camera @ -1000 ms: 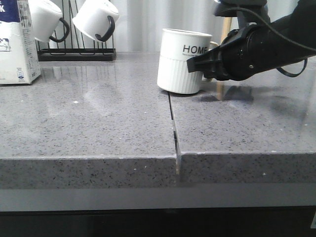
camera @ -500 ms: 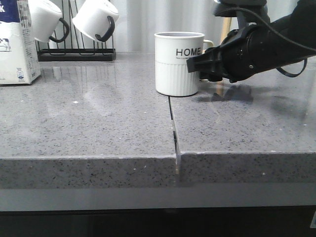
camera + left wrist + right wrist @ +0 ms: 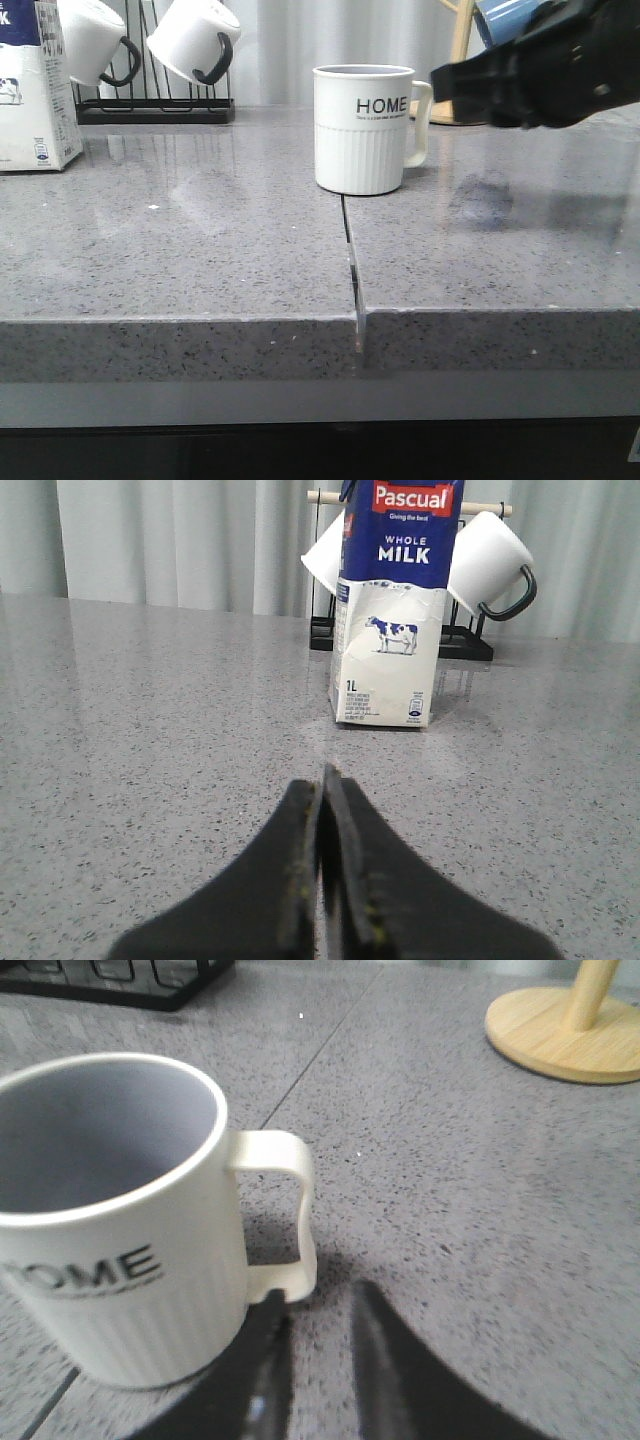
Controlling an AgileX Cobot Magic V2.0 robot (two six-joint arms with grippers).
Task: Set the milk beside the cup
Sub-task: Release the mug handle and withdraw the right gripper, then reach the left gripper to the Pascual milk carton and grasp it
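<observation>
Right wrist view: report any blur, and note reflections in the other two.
Right wrist view: cup and gripper look soft, slightly smeared. Front view: glossy counter mirrors the rack. Left wrist view: milk sharp, fingers blurred.

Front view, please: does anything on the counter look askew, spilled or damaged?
Nothing is spilled or tipped. The cup stands upright and looks empty, and the milk is upright at the far left. The one oddity is the countertop seam: an open gap runs forward from under the cup.
</observation>
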